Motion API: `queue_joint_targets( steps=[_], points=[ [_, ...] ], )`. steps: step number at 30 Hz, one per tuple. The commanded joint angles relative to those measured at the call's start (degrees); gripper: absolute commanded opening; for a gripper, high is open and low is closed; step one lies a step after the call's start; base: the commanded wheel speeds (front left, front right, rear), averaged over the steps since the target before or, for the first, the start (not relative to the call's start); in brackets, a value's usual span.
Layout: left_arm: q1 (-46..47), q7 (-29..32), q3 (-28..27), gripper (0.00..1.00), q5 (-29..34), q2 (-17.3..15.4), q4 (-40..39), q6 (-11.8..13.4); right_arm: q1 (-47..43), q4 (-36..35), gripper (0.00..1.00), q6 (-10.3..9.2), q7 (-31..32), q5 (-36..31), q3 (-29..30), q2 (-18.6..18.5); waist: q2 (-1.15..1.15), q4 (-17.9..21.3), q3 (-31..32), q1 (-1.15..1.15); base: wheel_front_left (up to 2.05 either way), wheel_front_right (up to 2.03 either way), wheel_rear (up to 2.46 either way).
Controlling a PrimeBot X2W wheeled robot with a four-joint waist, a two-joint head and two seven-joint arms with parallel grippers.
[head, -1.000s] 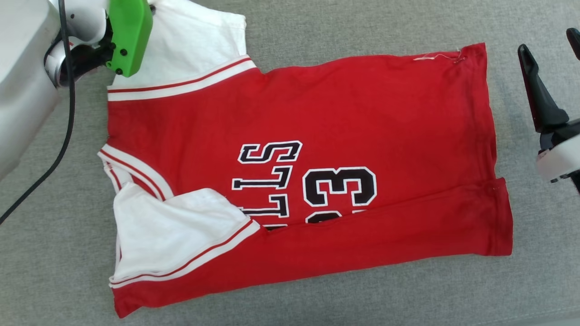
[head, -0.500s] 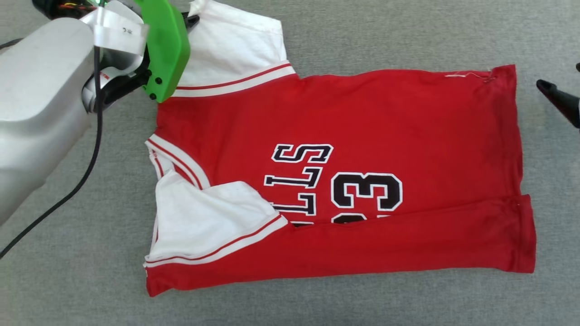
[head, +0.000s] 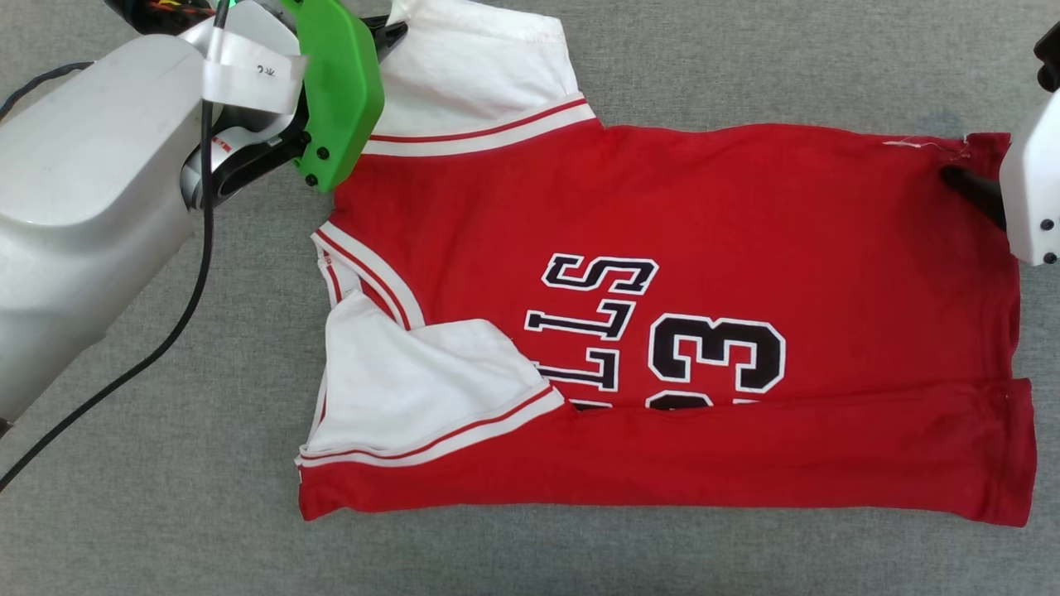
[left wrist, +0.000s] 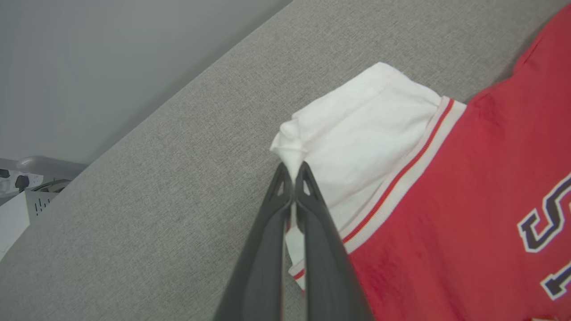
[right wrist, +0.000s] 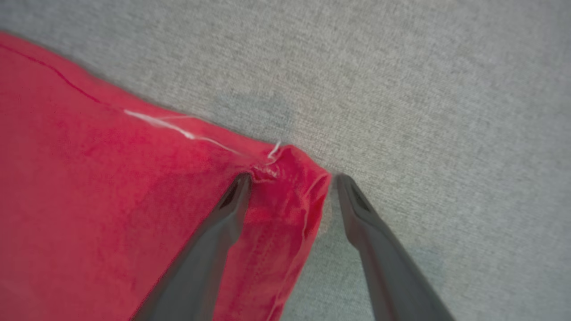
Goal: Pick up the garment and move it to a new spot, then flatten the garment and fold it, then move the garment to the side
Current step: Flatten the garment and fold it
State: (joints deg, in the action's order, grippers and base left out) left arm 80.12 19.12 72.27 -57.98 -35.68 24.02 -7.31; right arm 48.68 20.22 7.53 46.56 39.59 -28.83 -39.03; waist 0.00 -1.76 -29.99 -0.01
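The garment (head: pixel 662 207), red with white sleeves and black lettering, lies flat on the grey surface, its near long edge folded over the number. My left gripper (left wrist: pixel 293 168) is shut on the corner of the far white sleeve (left wrist: pixel 357 133), and a pinch of white cloth sticks out past the tips. In the head view the left gripper (head: pixel 396 33) sits behind its green housing at the top left. My right gripper (right wrist: pixel 290 178) is open, its fingers straddling the garment's (right wrist: pixel 111 200) far hem corner with the loose white thread. One dark finger (head: pixel 967 184) rests on that corner.
My pale left forearm (head: pixel 74 207) and its black cable (head: pixel 166 331) cover the left of the head view. The grey fabric surface (head: pixel 745 66) runs all round the garment. In the left wrist view its edge meets a grey wall, with a white box (left wrist: pixel 18 205) beyond.
The head camera has shifted, so the whole picture slid right. My right gripper has come from beside the garment onto its far hem corner. The left gripper stays shut on the sleeve.
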Motion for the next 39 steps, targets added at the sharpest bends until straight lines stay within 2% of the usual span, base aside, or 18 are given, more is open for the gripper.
queue_joint_targets(
  steps=[1, 4, 5, 6, 17, 23, 39],
  points=[
    [0.4, -0.5, 0.1, 0.00, 1.2, 0.4, 0.1, 0.1, -0.7, 2.4, 1.00, -0.04, -0.3, -0.2, -2.0, 0.9, 0.00, -0.2, -0.1, 0.01, 0.00, 0.00, 0.00],
    [0.2, -0.7, 0.1, 0.00, 1.3, 0.2, 0.4, 0.1, -1.1, 4.5, 1.00, -0.04, -2.1, 0.0, -3.5, 1.1, 0.00, -0.2, 0.1, 0.01, 0.00, 0.00, 0.00],
    [0.0, -0.9, 0.1, 0.00, 1.3, 0.0, 0.6, 0.1, -1.0, 5.2, 0.96, -0.04, -3.6, 0.2, -4.0, 1.3, 0.00, 0.0, 0.2, 0.01, 0.00, 0.00, 0.00],
    [-0.1, -1.0, 0.1, 0.00, 1.1, -0.1, 0.8, 0.1, -1.0, 5.5, 0.00, -0.04, -4.8, 0.2, -4.3, 1.2, 0.00, 0.0, 0.2, 0.01, 0.00, 0.00, 0.00],
    [-2.9, -3.8, -0.1, 0.00, 0.0, -0.3, 2.8, 0.0, -0.5, 6.0, 0.00, -0.04, -20.5, 2.5, -4.4, 0.4, 0.00, 0.5, 3.4, 0.01, 0.00, 0.00, 0.00],
    [-6.6, -6.1, 0.1, 0.00, 0.2, -2.1, 1.8, 0.3, -3.2, 4.8, 0.00, -0.04, -27.0, 2.7, -5.3, 0.3, 0.00, 0.7, 6.8, 0.01, 0.00, 0.00, 0.00],
    [-24.2, -10.3, 0.6, 0.00, -0.8, -9.8, -10.4, 7.3, -15.8, 2.2, 0.00, -0.04, -34.8, 3.9, -5.7, -2.1, 0.00, -0.4, 15.3, 0.01, 0.00, 0.00, 0.00]
  ],
)
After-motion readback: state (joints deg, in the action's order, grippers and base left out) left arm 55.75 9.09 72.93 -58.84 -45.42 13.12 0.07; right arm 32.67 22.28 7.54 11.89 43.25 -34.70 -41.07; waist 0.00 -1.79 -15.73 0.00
